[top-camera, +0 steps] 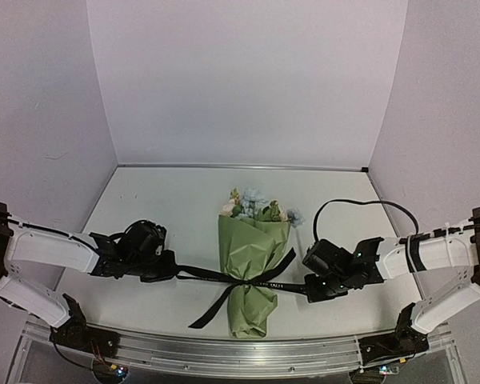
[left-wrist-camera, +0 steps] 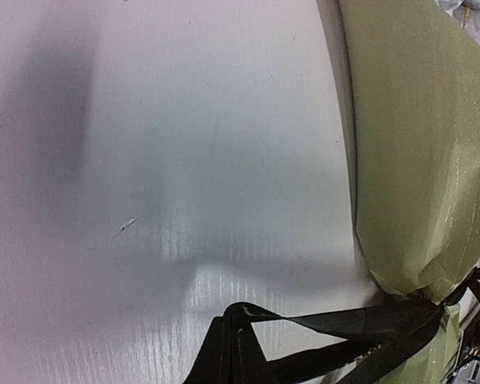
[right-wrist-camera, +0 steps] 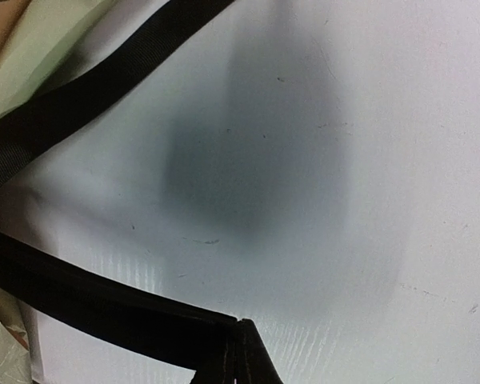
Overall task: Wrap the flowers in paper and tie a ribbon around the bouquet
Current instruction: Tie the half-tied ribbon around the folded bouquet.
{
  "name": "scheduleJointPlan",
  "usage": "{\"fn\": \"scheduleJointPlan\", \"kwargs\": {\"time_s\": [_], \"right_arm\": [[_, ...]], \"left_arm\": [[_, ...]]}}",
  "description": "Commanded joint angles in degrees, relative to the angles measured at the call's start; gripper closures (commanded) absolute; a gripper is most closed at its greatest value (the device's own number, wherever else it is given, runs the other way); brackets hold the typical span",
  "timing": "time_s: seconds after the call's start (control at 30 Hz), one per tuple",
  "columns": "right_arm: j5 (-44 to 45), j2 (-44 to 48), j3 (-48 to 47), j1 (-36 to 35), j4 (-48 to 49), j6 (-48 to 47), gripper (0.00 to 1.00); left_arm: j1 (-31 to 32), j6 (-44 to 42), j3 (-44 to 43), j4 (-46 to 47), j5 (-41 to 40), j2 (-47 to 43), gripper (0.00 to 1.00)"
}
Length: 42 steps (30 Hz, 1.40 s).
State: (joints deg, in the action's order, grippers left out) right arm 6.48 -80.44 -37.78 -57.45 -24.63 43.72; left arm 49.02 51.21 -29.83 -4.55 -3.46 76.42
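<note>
The bouquet [top-camera: 252,268] lies in the middle of the table, its olive-green paper [top-camera: 256,240] pinched at the waist and the flowers [top-camera: 252,206] showing at its far, wide end. A black ribbon [top-camera: 244,282] crosses that waist. My left gripper [top-camera: 174,272] is shut on the ribbon's left stretch; in the left wrist view the fingertips [left-wrist-camera: 232,324] pinch the ribbon [left-wrist-camera: 336,320] running to the paper [left-wrist-camera: 416,160]. My right gripper [top-camera: 308,288] is shut on the right stretch, and in its wrist view the ribbon [right-wrist-camera: 80,300] leaves the closed right gripper [right-wrist-camera: 238,326] leftward.
One loose ribbon tail [top-camera: 212,314] trails toward the near edge left of the bouquet; another [top-camera: 284,262] slants up to the right. A black cable [top-camera: 360,204] loops above the right arm. A metal rail [top-camera: 240,352] runs along the table's front.
</note>
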Motion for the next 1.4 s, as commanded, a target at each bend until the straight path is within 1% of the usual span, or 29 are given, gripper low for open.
{"fn": "scheduleJointPlan", "kwargs": {"time_s": [0.0, 0.1, 0.2, 0.33, 0.4, 0.43, 0.57, 0.7, 0.77, 0.9, 1.03, 1.17, 1.3, 1.33, 1.37], "right_arm": [[7.94, 0.67, 2.46, 1.69, -14.04, -0.41, 1.00], [10.19, 3.35, 5.51, 2.98, -15.51, -0.65, 1.00], [9.84, 5.09, 6.94, 3.89, -16.07, -1.46, 1.00], [6.34, 4.20, 4.62, 3.25, -16.94, -3.20, 1.00], [5.62, 3.86, 2.28, 1.57, -17.21, -5.07, 1.00], [5.07, 3.75, 1.08, 0.98, -17.49, -5.79, 0.98], [1.96, 3.36, -2.59, -0.09, -17.85, -7.04, 0.83], [-0.30, 2.87, -4.72, -0.28, -17.81, -6.40, 0.73], [-0.77, 2.90, -5.37, -0.29, -17.69, -6.23, 0.71], [-0.68, 3.56, -6.43, -0.29, -17.72, -6.21, 0.66], [0.73, 5.49, -7.08, -0.29, -18.62, -6.97, 0.57], [4.24, 9.85, -7.04, -0.29, -20.67, -8.03, 0.45], [6.92, 13.84, -9.13, -0.27, -25.37, -9.86, 0.29], [7.42, 14.47, -10.20, -0.29, -27.04, -10.30, 0.24], [7.89, 15.02, -10.91, -0.29, -28.07, -10.58, 0.14]], "left_arm": [[-0.97, -0.71, -0.22, -9.25, -9.24, 1.36, 1.00], [-2.75, -0.85, 1.03, -10.82, -9.68, 1.24, 1.00], [-3.84, -1.43, 2.47, -9.34, -8.28, 0.62, 1.00], [-3.67, -2.87, 1.69, -7.03, -6.18, 2.00, 1.00], [-3.46, -3.99, 0.89, -5.95, -5.10, 1.79, 1.00], [-3.25, -4.44, 0.61, -5.70, -4.80, 1.48, 1.00], [-1.95, -6.54, -1.27, -5.95, -4.47, -0.54, 1.00], [-0.84, -7.46, -2.51, -6.06, -3.96, -1.65, 0.99], [0.01, -7.68, -3.04, -6.03, -3.82, -2.02, 0.94], [1.84, -7.36, -4.18, -7.03, -5.42, -2.97, 0.79], [2.21, -7.12, -5.21, -8.25, -6.69, -4.74, 0.63], [2.22, -8.48, -7.72, -10.44, -8.80, -7.99, 0.46], [2.22, -10.54, -11.45, -13.12, -11.05, -11.50, 0.33], [2.26, -10.99, -12.52, -13.62, -11.38, -12.15, 0.31], [2.24, -11.45, -13.38, -14.02, -11.63, -12.67, 0.28]]}}
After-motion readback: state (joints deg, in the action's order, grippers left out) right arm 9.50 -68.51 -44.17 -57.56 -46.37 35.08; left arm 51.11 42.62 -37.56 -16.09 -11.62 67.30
